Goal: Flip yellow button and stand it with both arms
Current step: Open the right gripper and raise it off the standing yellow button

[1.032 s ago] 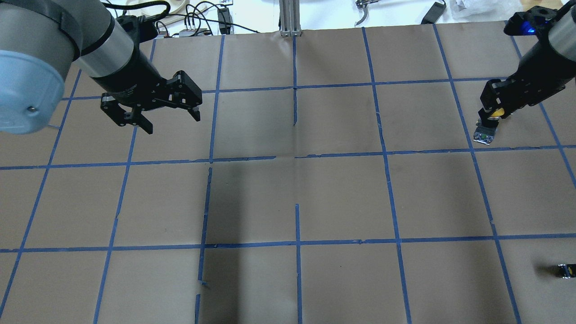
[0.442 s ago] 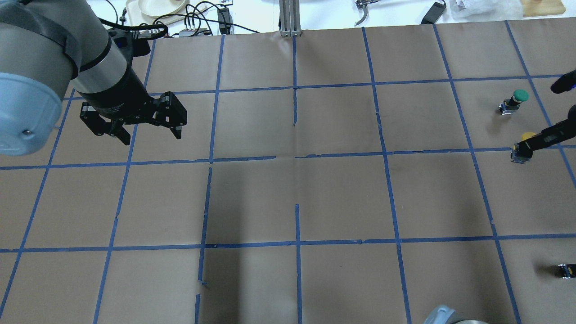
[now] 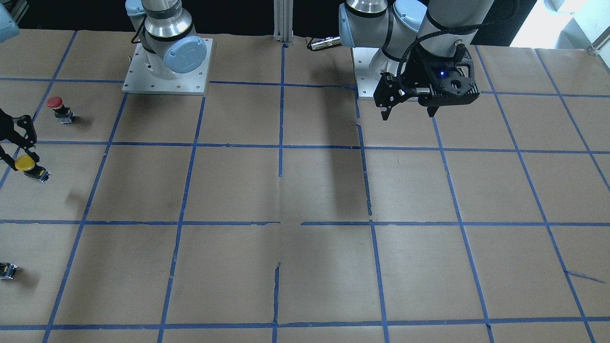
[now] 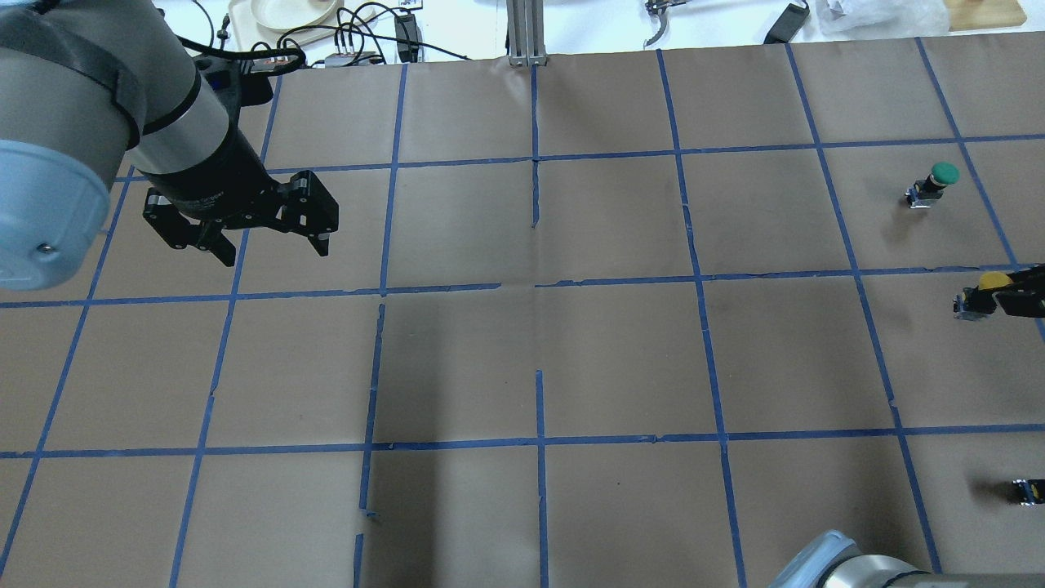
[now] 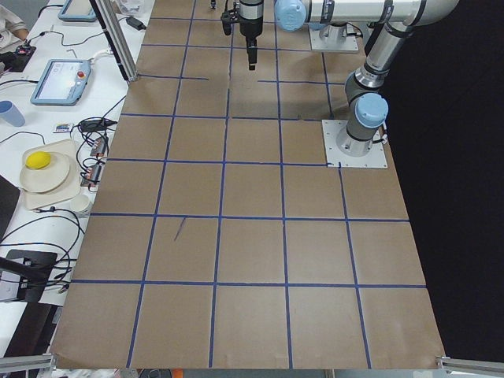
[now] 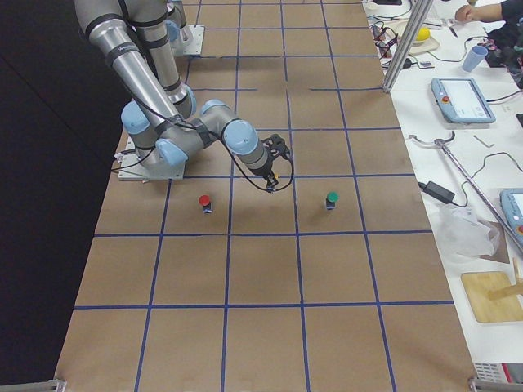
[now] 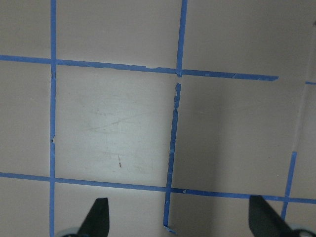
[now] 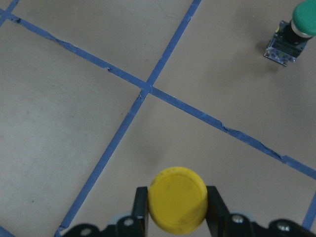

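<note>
Two arms work over one brown-papered bench [image 4: 620, 359], squared off with blue tape [image 4: 539, 441]. Three push buttons show, one of each colour: one yellow, one red and one green. All three lie along the bench's right edge.

The yellow button [image 4: 993, 281] is about halfway along that edge, between the other two. The right tool [image 8: 177, 207] is clenched on it. In the wrist view one black finger [image 8: 216, 203] presses each side of the round cap. The cap faces up at the camera and hides the body below. The base is clear of the paper. Its shadow lies apart from it in the front-facing view, so it is lifted.

The red button [image 3: 55, 103] stands upright nearer the edge where the robot is mounted, apart from the tool. The green button [image 4: 943, 174] stands upright nearer the far edge, also apart from it.

The left tool [image 4: 273, 249] hangs above the left half of the bench, released. Its two fingers are spread wide, with only paper and tape between them. The left arm [image 4: 82, 82] comes in over the left edge. The right arm [image 6: 135, 65] bends out to the right edge.
</note>
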Controlling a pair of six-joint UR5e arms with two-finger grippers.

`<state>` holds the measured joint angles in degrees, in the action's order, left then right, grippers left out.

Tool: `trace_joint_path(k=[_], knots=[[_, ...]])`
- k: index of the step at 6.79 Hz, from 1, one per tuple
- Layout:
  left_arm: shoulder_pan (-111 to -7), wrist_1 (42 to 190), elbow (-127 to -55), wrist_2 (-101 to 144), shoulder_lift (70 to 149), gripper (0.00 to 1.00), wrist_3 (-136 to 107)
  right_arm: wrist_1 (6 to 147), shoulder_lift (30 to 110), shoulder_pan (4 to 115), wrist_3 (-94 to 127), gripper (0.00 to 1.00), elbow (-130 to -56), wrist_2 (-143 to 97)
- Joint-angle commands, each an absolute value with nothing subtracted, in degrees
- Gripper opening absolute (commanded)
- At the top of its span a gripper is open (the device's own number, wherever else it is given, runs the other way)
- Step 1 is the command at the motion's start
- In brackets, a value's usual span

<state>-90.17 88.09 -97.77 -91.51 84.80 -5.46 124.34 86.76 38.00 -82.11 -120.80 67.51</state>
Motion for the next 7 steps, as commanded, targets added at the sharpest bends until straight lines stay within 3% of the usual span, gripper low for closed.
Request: trace_joint_path(k=[1, 4, 7], knots=[[-90.18, 88.68, -97.82, -91.49, 84.20, 1.00, -5.45, 126.20, 82.28, 35.17, -85.87, 0.25, -120.50, 64.43], [-90.18, 89.56, -97.82, -91.58, 83.85, 1.00, -5.45, 131.65, 77.35, 34.89, -86.04, 0.25, -120.59, 64.25], [-90.18, 91.14, -97.38, -91.93, 83.50, 1.00, -5.45, 130.69, 77.96, 34.89, -85.78, 0.28, -120.67, 64.69]])
